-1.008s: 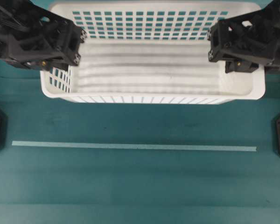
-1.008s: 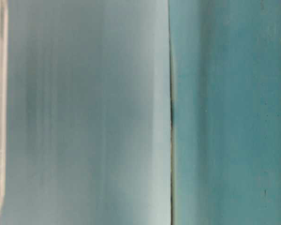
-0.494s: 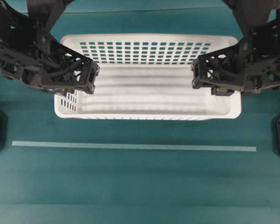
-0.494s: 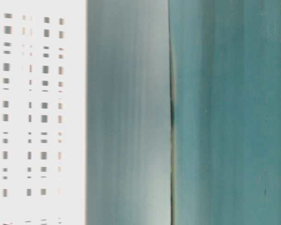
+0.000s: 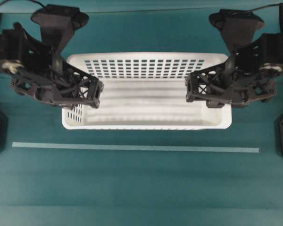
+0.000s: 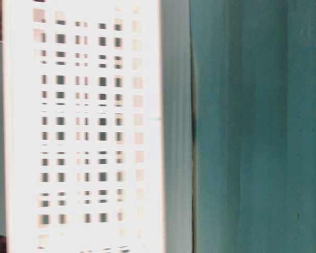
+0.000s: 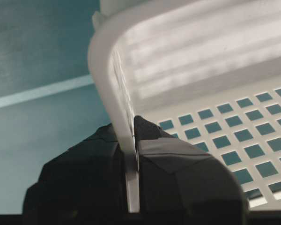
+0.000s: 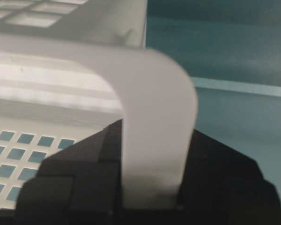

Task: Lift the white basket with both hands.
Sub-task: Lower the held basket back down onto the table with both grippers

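The white basket point(image 5: 146, 99) is seen in the overhead view towards the far edge of the teal counter point(image 5: 141, 183), centred between the left and right edges, with its long sides running parallel to that far edge. A pale strip of tape point(image 5: 136, 148) lies across the counter just on the near side of the basket and parallel to it. The left pincer point(image 5: 92, 92) is set over the basket's left short wall, and in the left wrist view its two black fingers point(image 7: 173, 168) are seen clamped on the thin perforated wall just under the rounded rim, one on the inside and one on the outside. The right pincer point(image 5: 193, 90) is placed likewise over the right short wall; in the right wrist view the broad white rim point(image 8: 154, 140) is pinched between its dark fingers point(image 8: 79, 178). The basket's floor is shown bare, with bands of light across it. In the table-level view the perforated side of the basket point(image 6: 84, 132) is seen, blurred, against the teal surface; whether the floor touches the counter cannot be told.
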